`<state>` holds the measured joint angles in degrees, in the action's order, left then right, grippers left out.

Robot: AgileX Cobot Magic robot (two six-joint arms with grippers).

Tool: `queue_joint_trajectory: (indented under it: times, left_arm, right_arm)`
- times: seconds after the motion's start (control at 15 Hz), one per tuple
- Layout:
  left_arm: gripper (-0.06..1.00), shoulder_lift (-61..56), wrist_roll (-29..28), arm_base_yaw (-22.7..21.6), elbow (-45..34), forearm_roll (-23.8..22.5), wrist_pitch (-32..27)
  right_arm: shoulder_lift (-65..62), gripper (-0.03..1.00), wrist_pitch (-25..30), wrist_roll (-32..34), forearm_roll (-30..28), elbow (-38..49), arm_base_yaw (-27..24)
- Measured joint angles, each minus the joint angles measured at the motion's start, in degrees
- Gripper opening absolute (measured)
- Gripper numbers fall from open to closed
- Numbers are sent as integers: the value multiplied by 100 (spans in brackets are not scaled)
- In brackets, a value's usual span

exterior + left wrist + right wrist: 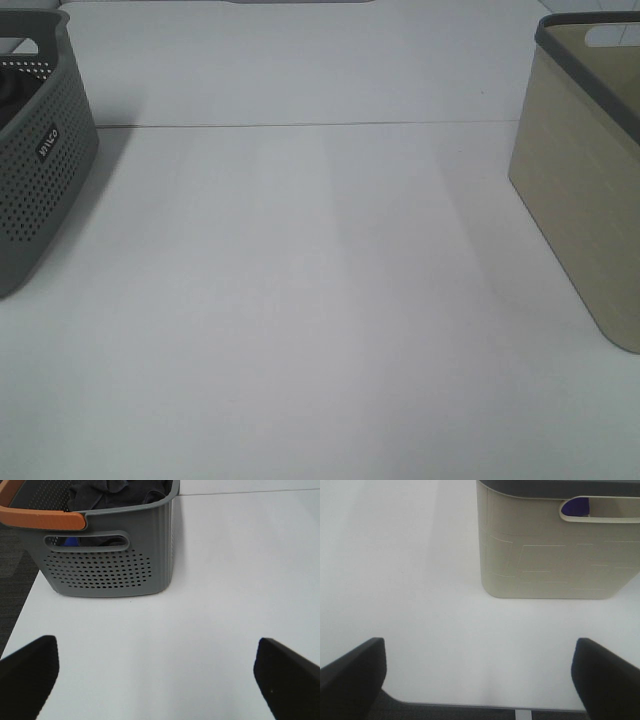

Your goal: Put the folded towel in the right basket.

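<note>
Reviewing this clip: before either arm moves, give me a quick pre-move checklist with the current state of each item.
1. Left gripper open, nothing held: ok.
2. Right gripper open, nothing held: ok.
3. Beige basket upright on the table, at the right: ok.
4. Grey basket upright at the left, dark cloth inside: ok.
5. Folded towel located: cannot tell; none lies on the table.
6. Room inside the beige basket: cannot tell; something blue shows through its handle slot.

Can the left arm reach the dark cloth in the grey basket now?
Probably yes: the left tool is open and empty, the grey basket has an open top, and the dark cloth lies exposed; only bare table lies between.
</note>
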<state>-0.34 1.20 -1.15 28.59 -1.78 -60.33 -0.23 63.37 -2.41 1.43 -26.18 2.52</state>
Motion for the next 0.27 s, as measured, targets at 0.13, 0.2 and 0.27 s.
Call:
queue_joint_trajectory:
  times: [0.13,0.2,0.27]
  left_arm:
    - [99,0,0,0,0,0,0]
    - [99,0,0,0,0,0,0]
    - [99,0,0,0,0,0,0]
  right_arm:
    - [0,97,0,0,0,0,0]
    - [0,97,0,0,0,0,0]
    - [0,97,0,0,0,0,0]
